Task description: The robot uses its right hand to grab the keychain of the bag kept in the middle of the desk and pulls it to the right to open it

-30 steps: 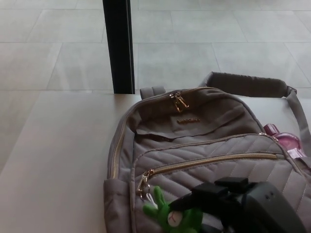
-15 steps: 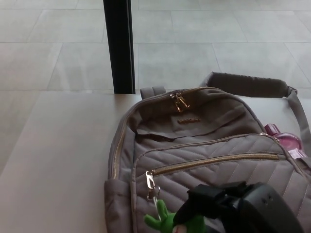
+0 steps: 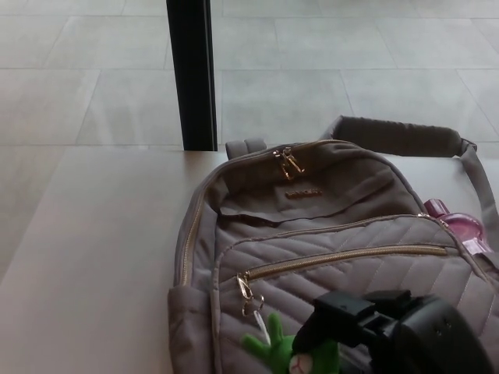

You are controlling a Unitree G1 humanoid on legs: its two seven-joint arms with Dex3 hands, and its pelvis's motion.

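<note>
Head view: grey bag (image 3: 327,234) lies on pale desk (image 3: 93,257), tiled floor (image 3: 327,70) behind.

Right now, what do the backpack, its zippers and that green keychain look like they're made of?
Backpack: grey-taupe woven fabric, matte, with quilted diagonal stitching. Front zipper: gold-toned, shiny, probably metal; its pull glints too. Green keychain: a soft figure, likely plush or rubber; too blurred to tell. The right hand is at it.

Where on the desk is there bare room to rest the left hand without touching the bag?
The desk is bare from its left edge to the backpack, from the black post to the near edge. The right half is crowded: backpack, its strap, a pink item, and the right hand by the green keychain.
</note>
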